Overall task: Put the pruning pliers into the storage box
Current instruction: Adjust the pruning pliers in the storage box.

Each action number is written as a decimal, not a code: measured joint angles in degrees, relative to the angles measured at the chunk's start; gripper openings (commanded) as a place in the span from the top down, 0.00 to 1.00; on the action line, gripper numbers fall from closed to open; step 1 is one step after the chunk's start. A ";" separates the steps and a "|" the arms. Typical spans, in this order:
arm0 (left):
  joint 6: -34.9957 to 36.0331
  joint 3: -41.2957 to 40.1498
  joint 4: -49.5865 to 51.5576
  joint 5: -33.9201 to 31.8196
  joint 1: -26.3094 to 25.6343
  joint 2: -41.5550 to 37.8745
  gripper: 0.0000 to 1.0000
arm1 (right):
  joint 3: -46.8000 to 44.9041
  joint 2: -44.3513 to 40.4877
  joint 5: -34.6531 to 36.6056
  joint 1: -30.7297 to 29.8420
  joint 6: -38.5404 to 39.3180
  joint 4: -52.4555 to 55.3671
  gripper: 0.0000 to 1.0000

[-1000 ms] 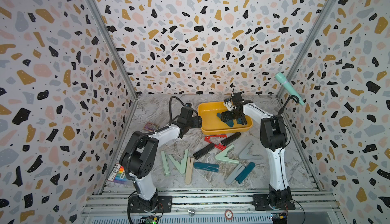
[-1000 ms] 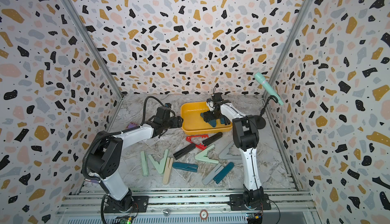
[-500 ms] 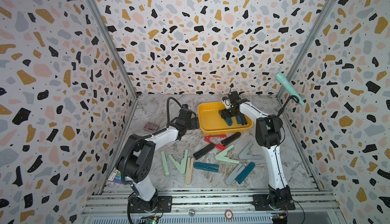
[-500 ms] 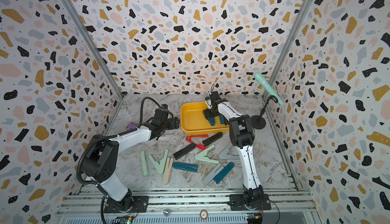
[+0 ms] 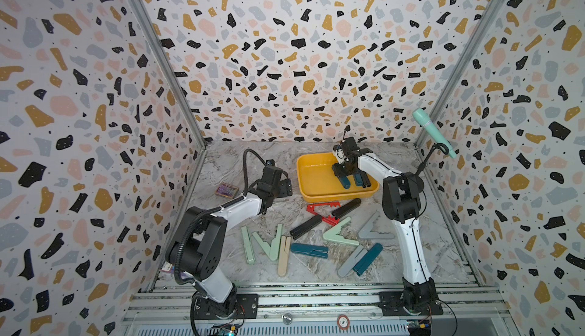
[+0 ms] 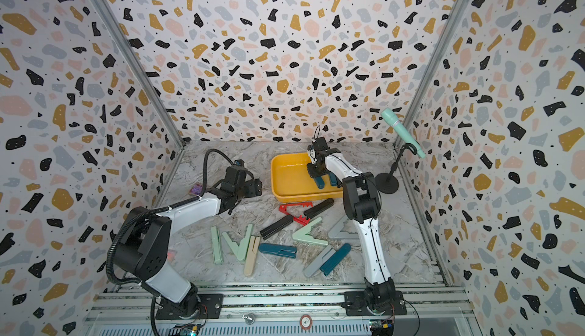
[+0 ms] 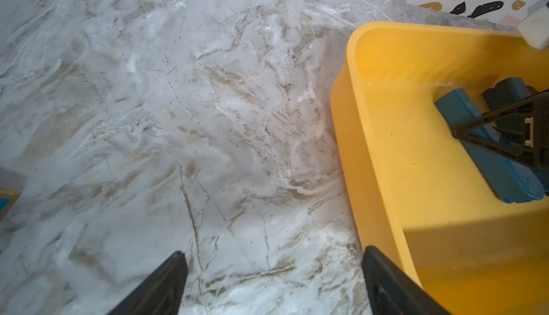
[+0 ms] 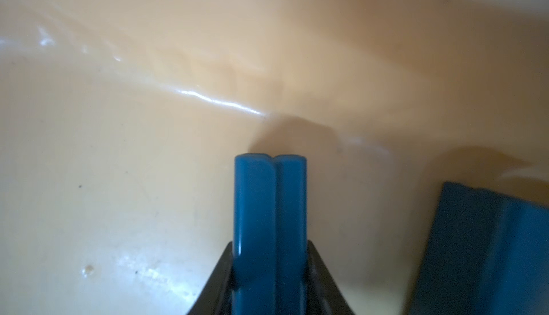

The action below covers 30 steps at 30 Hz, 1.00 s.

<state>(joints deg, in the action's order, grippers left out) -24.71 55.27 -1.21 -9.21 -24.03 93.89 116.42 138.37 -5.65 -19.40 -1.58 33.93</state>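
The yellow storage box (image 5: 316,179) (image 6: 291,179) stands at the back of the marble table. My right gripper (image 5: 347,175) (image 6: 322,175) is down inside it, shut on a dark teal pruning pliers (image 8: 270,197) (image 7: 490,162) that lies on the box floor (image 8: 148,150). A second teal pliers (image 8: 490,248) and a black one (image 5: 365,180) lie beside it. My left gripper (image 5: 284,187) (image 7: 273,257) hangs open and empty over bare table, just outside the box's left wall (image 7: 350,156). Several more pliers lie in front of the box: red (image 5: 323,207), black (image 5: 305,227), mint (image 5: 337,234), grey (image 5: 372,231), teal (image 5: 308,250), beige (image 5: 284,255).
A mint-green microphone (image 5: 433,131) on a black stand (image 6: 386,184) stands at the back right. A small purple card box (image 5: 226,191) lies by the left wall. Patterned walls close in three sides, and metal rails run along the front edge.
My right gripper has closed from wide open onto the teal pliers in the box. The left arm has shifted slightly.
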 measured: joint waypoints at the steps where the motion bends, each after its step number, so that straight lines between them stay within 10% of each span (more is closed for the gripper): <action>1: 0.00 -0.15 0.09 -0.24 0.02 -0.31 0.09 | -0.24 -0.02 0.39 0.17 -0.85 -0.33 0.86; 30: -0.20 -8.24 4.17 -7.89 0.04 -13.27 0.07 | -4.20 -2.69 7.96 3.52 -12.52 -4.94 0.44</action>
<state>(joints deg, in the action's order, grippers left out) -24.91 47.03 2.96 -17.10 -23.99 80.62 112.22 135.68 2.31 -15.88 -14.11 28.99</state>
